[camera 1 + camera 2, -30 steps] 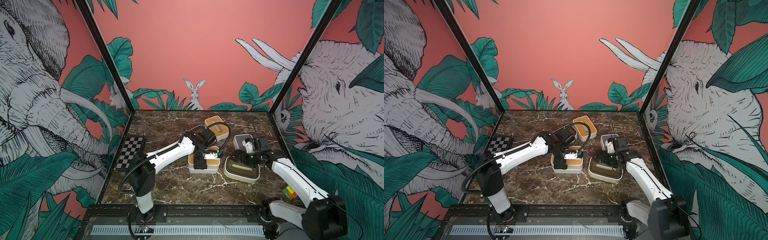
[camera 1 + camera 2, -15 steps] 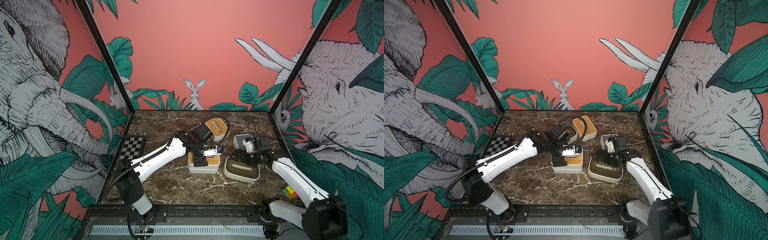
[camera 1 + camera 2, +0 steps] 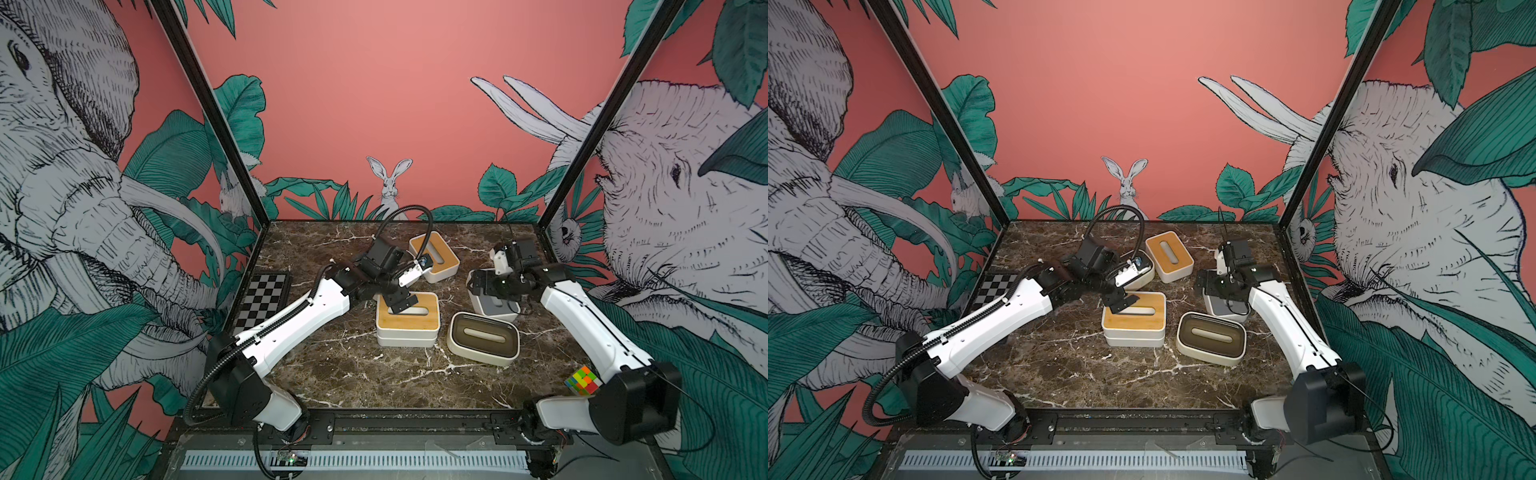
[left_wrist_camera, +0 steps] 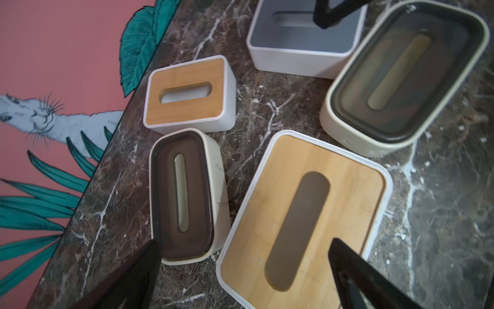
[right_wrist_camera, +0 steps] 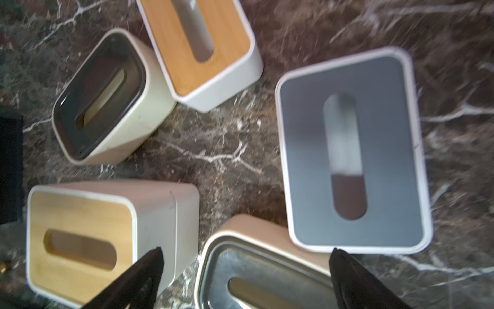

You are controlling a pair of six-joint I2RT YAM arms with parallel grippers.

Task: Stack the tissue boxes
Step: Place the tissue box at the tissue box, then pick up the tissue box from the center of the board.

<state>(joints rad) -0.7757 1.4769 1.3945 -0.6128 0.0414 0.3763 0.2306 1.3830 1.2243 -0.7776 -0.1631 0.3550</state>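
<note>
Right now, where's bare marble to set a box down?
Widest: the front strip between the stacked bamboo-lid boxes, the large dark-lid box, the cube and the front rail. Also the back-left corner between the checkerboard and the back wall. Crowded: mid-table, where all boxes sit close together.

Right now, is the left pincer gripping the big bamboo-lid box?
No: the left pincer stands open above the big bamboo-lid box, one fingertip over its lid, neither clamped on its sides.

Upright tissue boxes [image 3: 407, 322], mostly unstacked
</note>
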